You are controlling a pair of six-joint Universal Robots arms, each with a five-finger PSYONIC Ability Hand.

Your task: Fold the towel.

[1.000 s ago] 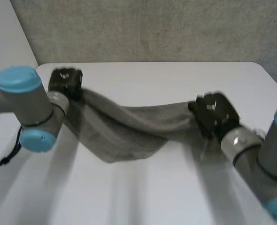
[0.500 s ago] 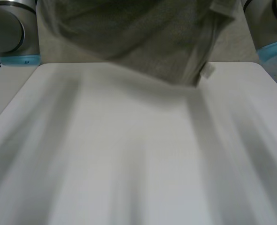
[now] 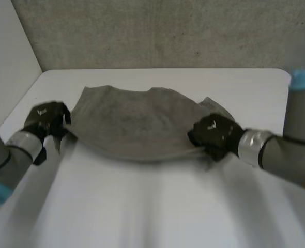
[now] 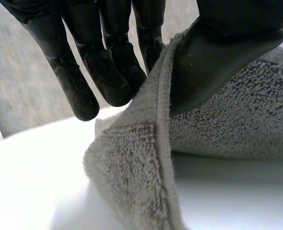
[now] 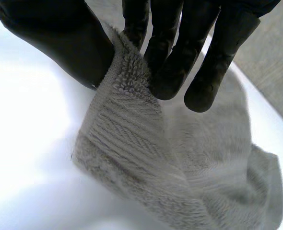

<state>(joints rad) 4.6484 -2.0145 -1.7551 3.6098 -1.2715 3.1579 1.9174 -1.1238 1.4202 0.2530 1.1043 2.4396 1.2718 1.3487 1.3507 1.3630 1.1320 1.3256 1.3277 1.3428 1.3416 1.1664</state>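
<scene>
A grey towel (image 3: 134, 121) lies spread across the far half of the white table (image 3: 152, 206), its near edge sagging between my two hands. My left hand (image 3: 48, 120) pinches the towel's near left corner; in the left wrist view the thumb (image 4: 218, 57) presses the hemmed towel edge (image 4: 156, 143) against the fingers (image 4: 108, 62). My right hand (image 3: 214, 135) holds the near right corner, where the thumb (image 5: 60, 43) and fingers (image 5: 175, 57) pinch the towel (image 5: 180, 163) just above the table.
A concrete wall (image 3: 157, 31) stands behind the table's far edge. A pale wall panel (image 3: 8, 57) rises at the far left. Bare tabletop lies in front of the towel toward me.
The towel was lifted high off the table half a second ago. Now both hands have come down and nearer, and it lies spread flat on the far half.
</scene>
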